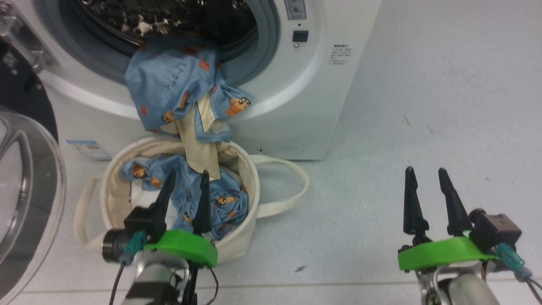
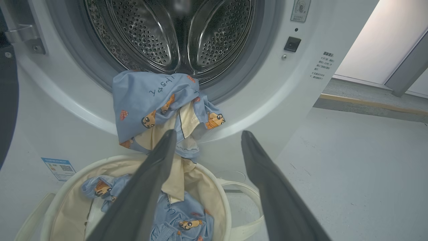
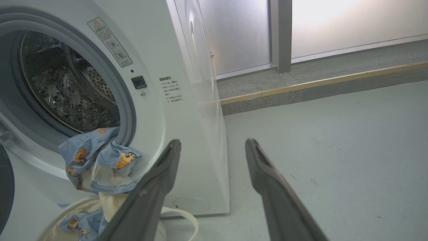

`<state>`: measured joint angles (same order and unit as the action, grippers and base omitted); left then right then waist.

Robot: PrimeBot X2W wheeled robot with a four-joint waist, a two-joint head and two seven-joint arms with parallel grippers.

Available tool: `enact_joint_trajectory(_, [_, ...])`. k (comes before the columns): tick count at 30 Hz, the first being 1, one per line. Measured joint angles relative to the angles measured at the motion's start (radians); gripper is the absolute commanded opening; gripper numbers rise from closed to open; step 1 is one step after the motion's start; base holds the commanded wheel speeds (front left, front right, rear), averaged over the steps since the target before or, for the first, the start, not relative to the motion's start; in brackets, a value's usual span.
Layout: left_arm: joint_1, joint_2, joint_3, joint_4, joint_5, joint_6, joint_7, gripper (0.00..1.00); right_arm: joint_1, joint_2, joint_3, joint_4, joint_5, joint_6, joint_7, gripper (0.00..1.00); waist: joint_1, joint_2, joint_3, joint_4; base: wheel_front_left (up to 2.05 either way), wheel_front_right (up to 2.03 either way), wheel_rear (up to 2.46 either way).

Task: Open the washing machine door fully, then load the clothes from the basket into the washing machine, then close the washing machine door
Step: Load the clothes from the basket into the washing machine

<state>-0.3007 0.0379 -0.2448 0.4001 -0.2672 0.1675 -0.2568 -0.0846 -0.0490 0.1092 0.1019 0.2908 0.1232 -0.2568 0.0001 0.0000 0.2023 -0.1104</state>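
On the left gripper (image 1: 188,174) the jaws stand apart, empty, just above the basket (image 1: 237,245). Beyond them the clothes (image 1: 178,84) trail from the mouth of the washing machine (image 1: 322,84) down into it. The right gripper (image 1: 426,171), jaws also apart and empty, hovers over the floor (image 1: 423,84), well right of the basket.

Dark long-fingered left gripper (image 1: 188,178) on bright green wrist collar (image 1: 182,245), fingers spread, empty, matching right gripper (image 1: 426,173) at lower right, likewise spread, empty
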Motion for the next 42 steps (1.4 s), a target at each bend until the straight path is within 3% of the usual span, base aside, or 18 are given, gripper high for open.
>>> enact_joint_trajectory(7, [-0.187, -0.002, -0.014, 0.161, -0.054, -0.003, 0.0, 1.0, -0.068, 0.0, 0.003, -0.014, 0.0, 0.0, 0.0, 1.0, 0.0001, 0.0, 0.106, -0.024, 0.0, 0.0, 0.0])
enact_joint_trajectory(14, [-0.428, -0.005, 0.016, 0.418, -0.13, -0.03, 0.0, 1.0, -0.138, 0.0, 0.011, -0.03, 0.002, 0.0, 0.0, 1.0, 0.0002, 0.0, 0.234, -0.055, 0.0, 0.0, 0.0])
enact_joint_trajectory(16, [-0.491, -0.007, 0.035, 0.478, -0.168, -0.055, 0.0, 1.0, -0.16, 0.0, 0.012, -0.033, 0.004, 0.0, 0.0, 1.0, 0.0003, 0.0, 0.27, -0.066, 0.0, 0.0, 0.0])
enact_joint_trajectory(23, [-0.649, -0.009, 0.067, 0.662, -0.161, -0.054, 0.0, 1.0, -0.206, 0.0, 0.02, -0.042, 0.02, 0.0, 0.0, 1.0, 0.0003, 0.0, 0.366, -0.1, 0.0, 0.0, 0.0])
enact_joint_trajectory(29, [-0.748, -0.006, 0.099, 0.778, -0.159, -0.009, 0.0, 1.0, -0.238, 0.0, 0.04, -0.044, 0.036, 0.0, 0.0, 1.0, 0.0002, 0.0, 0.423, -0.137, 0.0, 0.0, 0.0])
enact_joint_trajectory(40, [-0.855, 0.013, 0.132, 0.825, -0.147, 0.034, 0.0, 1.0, -0.265, 0.0, 0.069, -0.051, 0.054, 0.0, 0.0, 1.0, -0.0001, 0.0, 0.483, -0.171, 0.0, 0.0, 0.0])
enact_joint_trajectory(42, [-0.863, 0.016, 0.134, 0.815, -0.139, 0.032, 0.0, 0.0, -0.266, 0.0, 0.069, -0.053, 0.054, 0.0, 0.0, 1.0, 0.0, 0.0, 0.493, -0.173, 0.0, 0.0, 0.0])
